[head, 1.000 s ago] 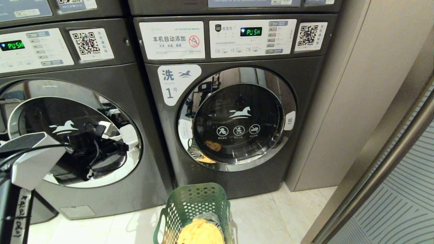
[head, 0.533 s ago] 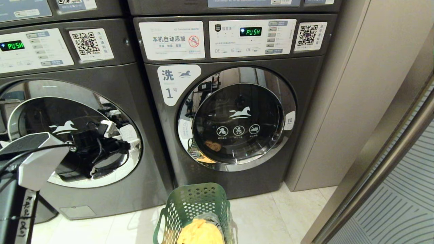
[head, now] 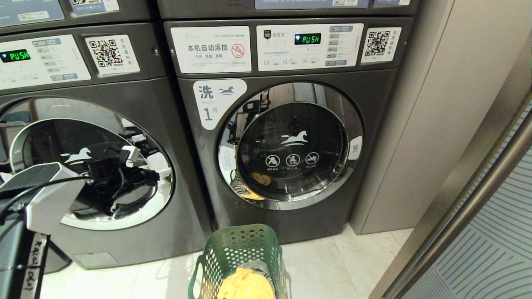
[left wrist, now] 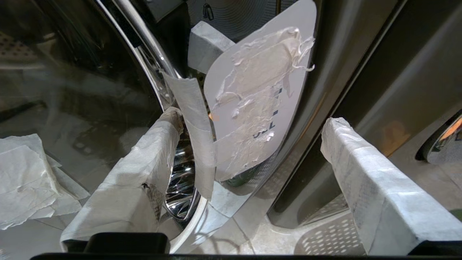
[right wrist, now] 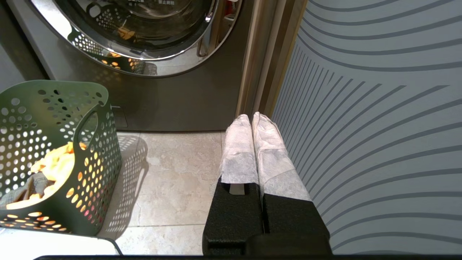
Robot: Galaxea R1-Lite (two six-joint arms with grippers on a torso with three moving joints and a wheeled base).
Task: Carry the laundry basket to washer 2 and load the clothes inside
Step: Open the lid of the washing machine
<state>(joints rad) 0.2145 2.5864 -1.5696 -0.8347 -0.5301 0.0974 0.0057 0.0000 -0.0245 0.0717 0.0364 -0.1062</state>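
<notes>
washer door label (head: 216,101) "洗 1号"; display (head: 307,39) "PUSH"

1. Pale beige stone-look tiled floor (head: 324,265), with thin grout lines, carries everything here.
2. Dark green perforated plastic laundry basket (head: 235,253) stands on the tiles, holding yellow cloth (head: 245,285), off to one side of the right gripper (right wrist: 251,119).
3. Dark grey front-load washer marked 1 (head: 291,149) stands on the floor just beyond the basket, ahead of that gripper.

Laundromat, numbered coin washers (head: 286,137), QR codes (head: 377,42)
</notes>
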